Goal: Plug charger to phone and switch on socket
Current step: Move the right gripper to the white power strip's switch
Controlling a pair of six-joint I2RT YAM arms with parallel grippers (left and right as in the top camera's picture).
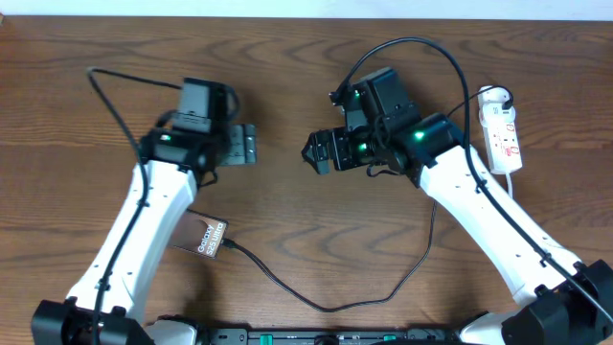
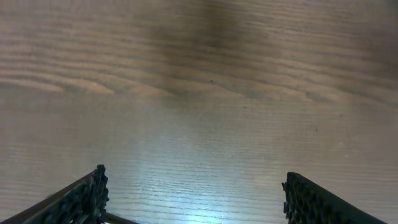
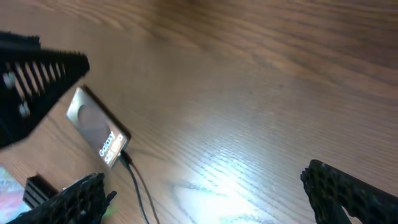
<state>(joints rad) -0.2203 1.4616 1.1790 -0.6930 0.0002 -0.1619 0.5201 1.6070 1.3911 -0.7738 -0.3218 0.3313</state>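
The phone [image 1: 208,237] lies flat near the front left, "Galaxy" lettering up, partly under my left arm. It also shows in the right wrist view [image 3: 96,127]. The charger [image 1: 326,307], a thin black cable, meets the phone's right end with its plug tip, which the right wrist view [image 3: 126,160] shows touching the phone's edge. The cable loops along the front and up toward the right arm. The socket [image 1: 503,129] lies at the far right. My left gripper [image 1: 247,146] [image 2: 193,199] is open and empty over bare wood. My right gripper [image 1: 316,151] [image 3: 211,193] is open and empty.
The socket's white cord [image 1: 517,177] runs down past my right arm. A black cable [image 1: 402,43] arcs over the right arm at the back. My left arm [image 3: 31,74] shows at the left of the right wrist view.
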